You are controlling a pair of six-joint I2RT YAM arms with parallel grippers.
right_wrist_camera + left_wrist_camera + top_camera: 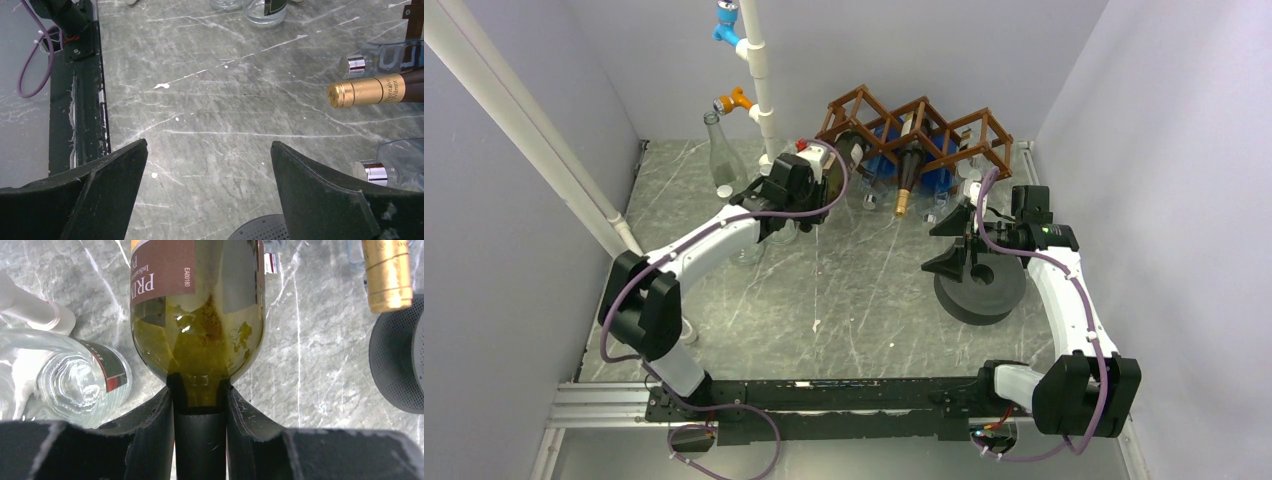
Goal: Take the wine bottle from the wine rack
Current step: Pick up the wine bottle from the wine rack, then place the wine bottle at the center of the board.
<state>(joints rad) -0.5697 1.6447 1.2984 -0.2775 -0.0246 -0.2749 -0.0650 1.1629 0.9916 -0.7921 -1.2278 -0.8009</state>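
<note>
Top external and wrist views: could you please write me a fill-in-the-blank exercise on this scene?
The left gripper is shut on the ____ of the green wine bottle.
The right gripper is ____, holding nothing.
The dark bottle in the wine rack has a ____ foil cap.
Missing: neck; open; gold.

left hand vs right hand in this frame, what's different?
The left hand is shut on the dark neck of the green wine bottle; the right hand is open with nothing between its fingers. The left hand sits at the left end of the wine rack; the right hand is in front of its right end, beside the grey disc. Both are black two-finger hands over the marble table.
</note>
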